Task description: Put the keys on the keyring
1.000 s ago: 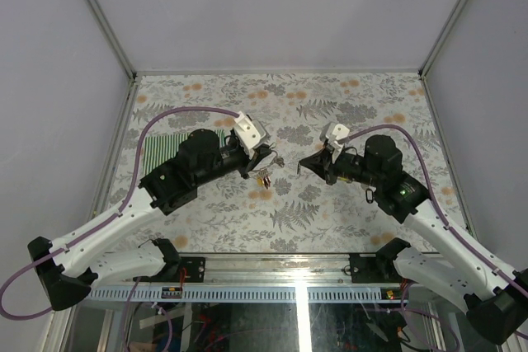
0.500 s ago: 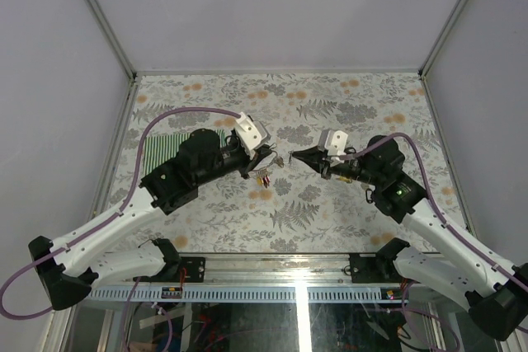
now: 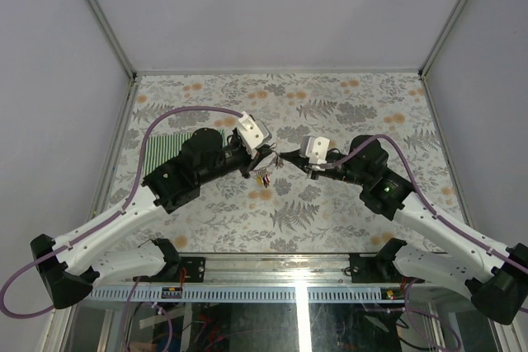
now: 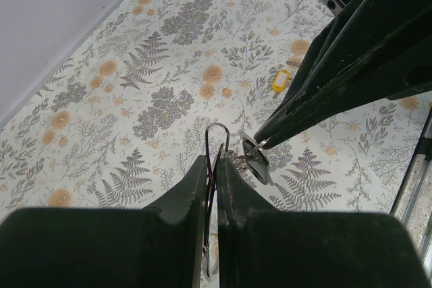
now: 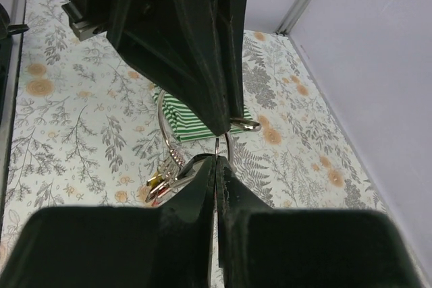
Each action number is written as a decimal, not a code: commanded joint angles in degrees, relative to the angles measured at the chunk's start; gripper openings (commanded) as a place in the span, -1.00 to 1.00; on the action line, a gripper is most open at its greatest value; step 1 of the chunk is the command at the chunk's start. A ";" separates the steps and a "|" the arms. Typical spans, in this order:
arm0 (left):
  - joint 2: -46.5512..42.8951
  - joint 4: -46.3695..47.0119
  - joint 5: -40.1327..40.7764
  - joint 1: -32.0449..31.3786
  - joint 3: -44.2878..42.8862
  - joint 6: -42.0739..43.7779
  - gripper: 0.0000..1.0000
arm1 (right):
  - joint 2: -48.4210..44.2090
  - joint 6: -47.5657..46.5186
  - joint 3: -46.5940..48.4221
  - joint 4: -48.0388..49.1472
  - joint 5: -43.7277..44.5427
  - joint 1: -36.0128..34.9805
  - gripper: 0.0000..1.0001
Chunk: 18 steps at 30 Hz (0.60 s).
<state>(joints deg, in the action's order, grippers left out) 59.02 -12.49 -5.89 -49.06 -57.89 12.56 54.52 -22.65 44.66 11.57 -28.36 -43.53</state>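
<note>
My left gripper (image 3: 269, 157) is shut on the thin silver keyring (image 4: 214, 131) and holds it above the table. Several keys (image 3: 262, 176) with red and yellow heads hang from the ring; they also show in the right wrist view (image 5: 162, 179). My right gripper (image 3: 287, 157) is shut on a small silver key (image 4: 256, 160) and its tip meets the ring right beside the left fingertips (image 4: 202, 173). In the right wrist view the ring (image 5: 162, 123) loops just past my shut right gripper (image 5: 216, 160). A yellow-tagged key (image 4: 279, 80) lies on the table.
A green-striped cloth (image 3: 165, 150) lies on the floral tablecloth left of the left arm; it also shows in the right wrist view (image 5: 192, 125). Grey walls and metal frame posts close the table on three sides.
My right gripper has moved left across the table until its tip meets the ring. The left gripper has stayed nearly still, holding the ring with the hanging keys.
</note>
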 commanded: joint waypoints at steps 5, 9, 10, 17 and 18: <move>-0.25 3.26 0.97 0.35 -1.26 0.76 -1.00 | 1.51 -0.99 3.78 5.11 4.85 -1.69 -1.00; -0.23 3.17 0.89 0.26 -1.26 0.80 -1.00 | 1.91 -0.93 3.83 5.85 5.20 -2.06 -1.00; -0.20 3.11 0.90 0.34 -1.31 0.80 -1.00 | 1.97 -0.90 3.80 6.03 5.24 -2.21 -1.00; 0.08 3.00 1.16 0.36 -1.34 0.81 -1.00 | 2.26 -0.50 3.81 7.57 5.21 -2.76 -1.00; 0.12 2.92 1.22 0.33 -1.35 0.80 -1.00 | 2.37 -0.53 3.79 7.59 5.16 -2.78 -1.00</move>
<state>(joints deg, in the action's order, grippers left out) 59.13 -12.49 -5.52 -49.06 -57.89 12.58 56.49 -22.98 45.21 14.22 -23.92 -45.52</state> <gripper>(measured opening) 0.070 0.009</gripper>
